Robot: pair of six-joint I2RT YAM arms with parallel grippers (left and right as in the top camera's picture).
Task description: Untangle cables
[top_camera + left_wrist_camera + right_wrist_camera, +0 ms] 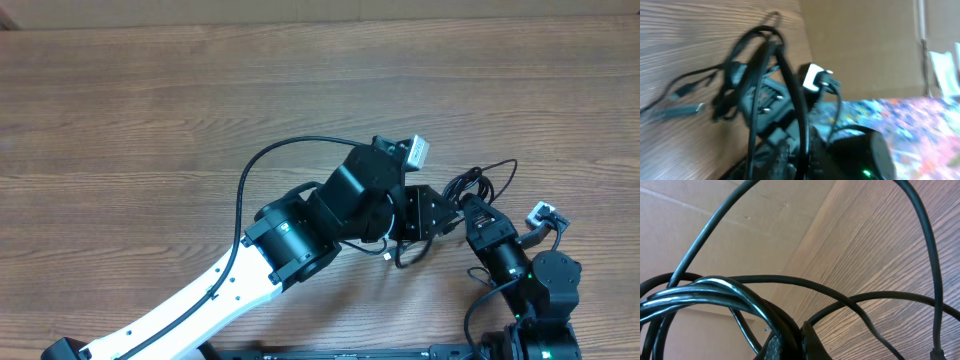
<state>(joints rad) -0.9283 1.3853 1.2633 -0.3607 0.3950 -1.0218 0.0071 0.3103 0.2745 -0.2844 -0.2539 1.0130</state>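
Right gripper [791, 339], jaws closed on the bundled cables [715, 292]. Left gripper [430, 213] just beside it at nine o'clock; whether its jaws are open cannot be told. Loose loops spread toward twelve o'clock over the wooden table [150, 120].

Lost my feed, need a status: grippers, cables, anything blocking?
Right gripper shut on the cables. Left gripper beside it, state unclear. Cables tangled in one bunch. No other objects seen.

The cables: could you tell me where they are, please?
Overhead, the cables are bunched right of centre, beside the left tool and pinched in the right tool.
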